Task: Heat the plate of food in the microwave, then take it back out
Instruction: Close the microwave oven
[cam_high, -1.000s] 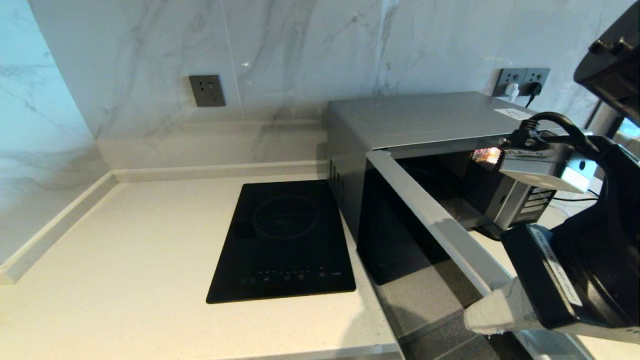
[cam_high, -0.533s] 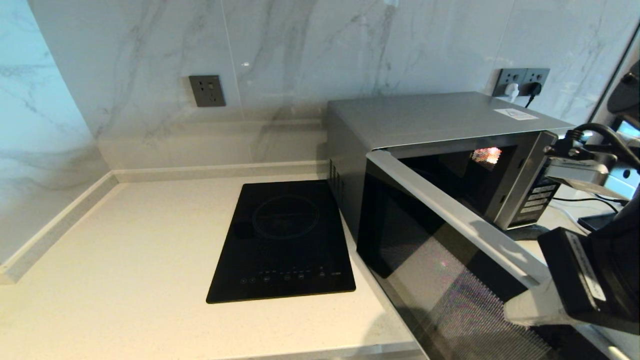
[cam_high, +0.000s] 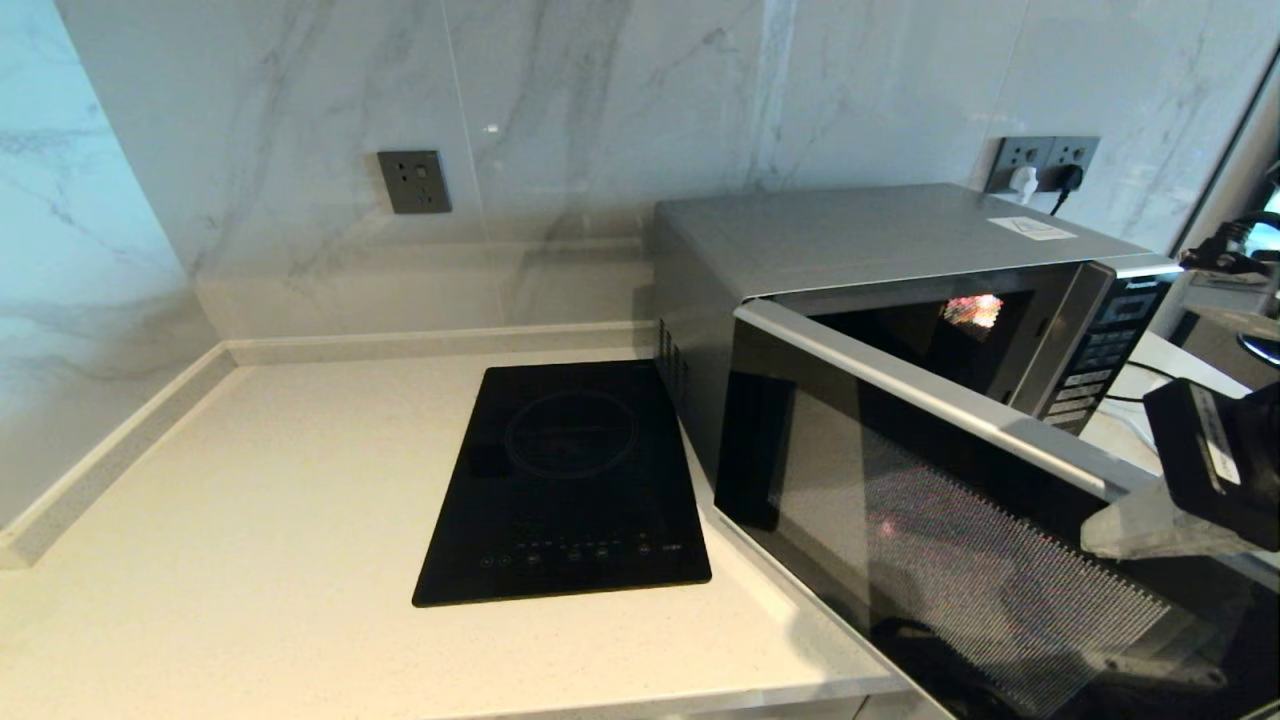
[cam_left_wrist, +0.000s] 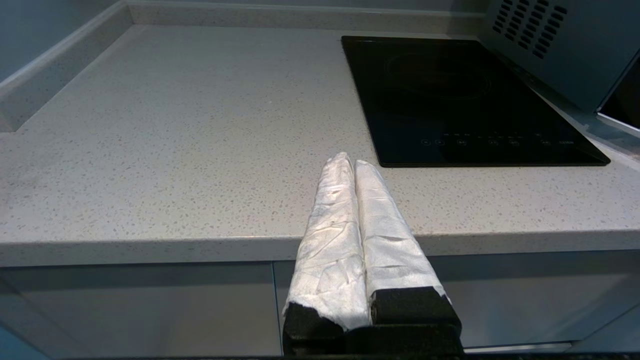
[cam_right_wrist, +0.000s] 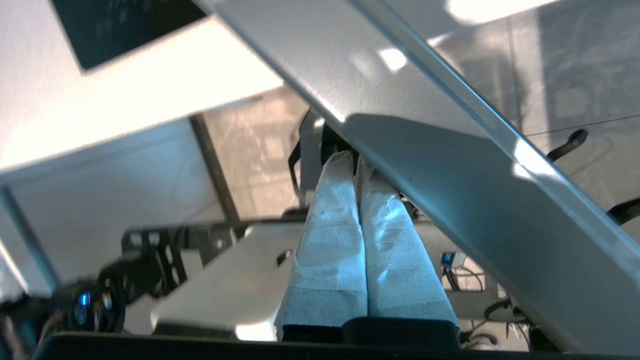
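Microwave door ajar, right gripper fingers pressed together against door's near edge, left gripper closed, empty, parked near counter, plate unseen.

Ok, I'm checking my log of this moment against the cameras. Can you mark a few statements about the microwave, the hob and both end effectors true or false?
1. The microwave door is fully shut. False: it stands ajar, and the lit cavity shows behind it.
2. The left end effector is shut and holds nothing, near the front edge of the counter. True.
3. The plate of food sits on the induction hob. False: the hob is bare, and no plate shows in any view.
4. The right end effector is shut, its tips at the door's free edge. True.
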